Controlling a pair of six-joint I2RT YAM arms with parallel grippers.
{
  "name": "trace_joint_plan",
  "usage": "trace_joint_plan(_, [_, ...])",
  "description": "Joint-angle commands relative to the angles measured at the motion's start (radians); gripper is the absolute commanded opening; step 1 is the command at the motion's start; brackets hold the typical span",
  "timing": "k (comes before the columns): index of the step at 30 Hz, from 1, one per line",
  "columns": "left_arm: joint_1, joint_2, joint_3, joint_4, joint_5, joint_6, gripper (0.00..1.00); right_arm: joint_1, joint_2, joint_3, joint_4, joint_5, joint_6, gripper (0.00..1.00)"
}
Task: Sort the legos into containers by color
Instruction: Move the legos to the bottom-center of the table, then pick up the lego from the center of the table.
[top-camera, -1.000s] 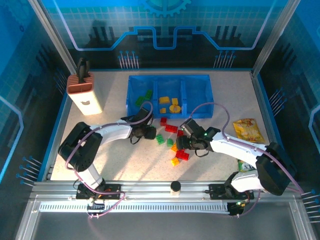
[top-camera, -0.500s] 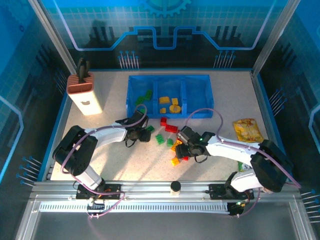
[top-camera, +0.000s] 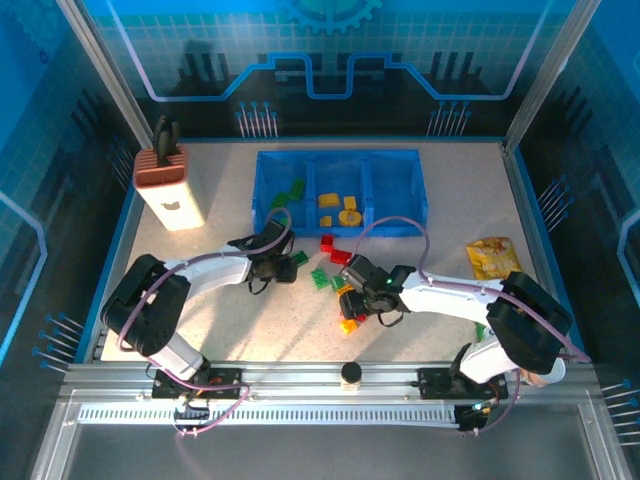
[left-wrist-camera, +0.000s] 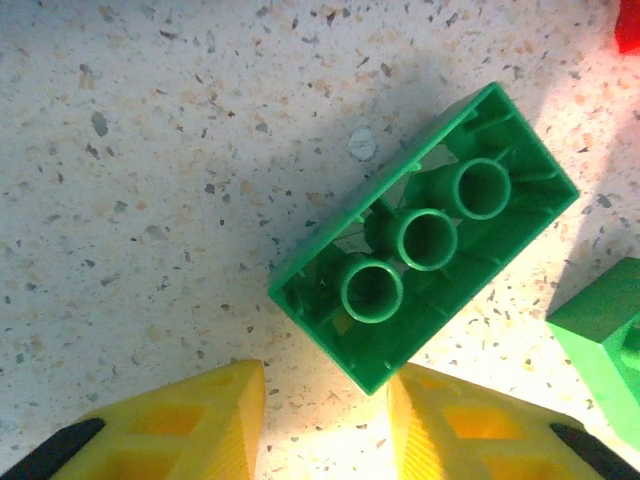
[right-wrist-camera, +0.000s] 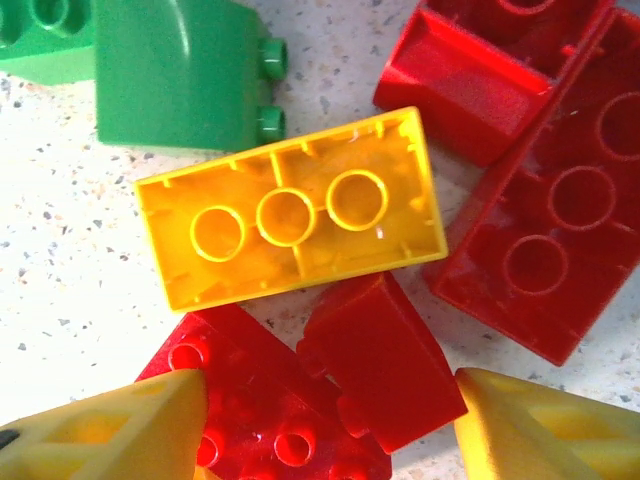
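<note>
Two yellow fingertips (left-wrist-camera: 200, 425) of the left end effector (left-wrist-camera: 328, 405), cut off by the frame edge, stand slightly apart astride one corner of an upturned green lego (left-wrist-camera: 425, 235) on the desk (left-wrist-camera: 150, 150). Farther right, the right end effector (right-wrist-camera: 332, 405) is partly closed over red legos (right-wrist-camera: 380, 360), some cropped, crowding an upturned yellow lego (right-wrist-camera: 290, 222) in front of the blue tray (top-camera: 340, 157).
</note>
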Motion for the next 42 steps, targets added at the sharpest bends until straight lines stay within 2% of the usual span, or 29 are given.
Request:
trace_joint_plan(1, [0.005, -0.039, 0.013, -0.033, -0.018, 0.018, 0.36, 0.033, 0.016, -0.012, -0.041, -0.031, -0.016, 0.66])
trace_joint_plan(16, [0.006, -0.138, 0.023, -0.073, -0.039, 0.022, 0.32, 0.056, -0.078, -0.034, -0.048, -0.016, 0.014, 0.66])
trace_joint_plan(17, [0.007, -0.141, 0.022, -0.071, -0.035, 0.024, 0.33, 0.056, -0.084, -0.033, -0.051, -0.012, 0.014, 0.66])
trace_joint_plan(18, [0.008, -0.142, 0.024, -0.069, -0.03, 0.029, 0.4, 0.056, -0.089, -0.034, -0.056, -0.008, 0.013, 0.67])
trace_joint_plan(20, [0.008, -0.134, 0.029, -0.067, -0.03, 0.037, 0.64, 0.057, -0.096, -0.035, -0.061, -0.007, 0.01, 0.7])
trace_joint_plan(21, [0.007, -0.126, 0.035, -0.067, -0.029, 0.045, 0.7, 0.058, -0.1, -0.035, -0.063, -0.007, 0.008, 0.71])
trace_joint_plan(23, [0.007, -0.11, 0.054, -0.073, -0.028, 0.057, 0.73, 0.061, -0.107, -0.035, -0.065, -0.01, 0.002, 0.74])
trace_joint_plan(32, [0.008, 0.048, 0.167, -0.056, 0.017, 0.116, 0.72, 0.088, -0.133, -0.055, -0.074, -0.016, 0.006, 0.76])
trace_joint_plan(42, [0.006, 0.164, 0.236, -0.089, 0.003, 0.144, 0.69, 0.093, -0.169, -0.098, -0.069, 0.009, 0.032, 0.76])
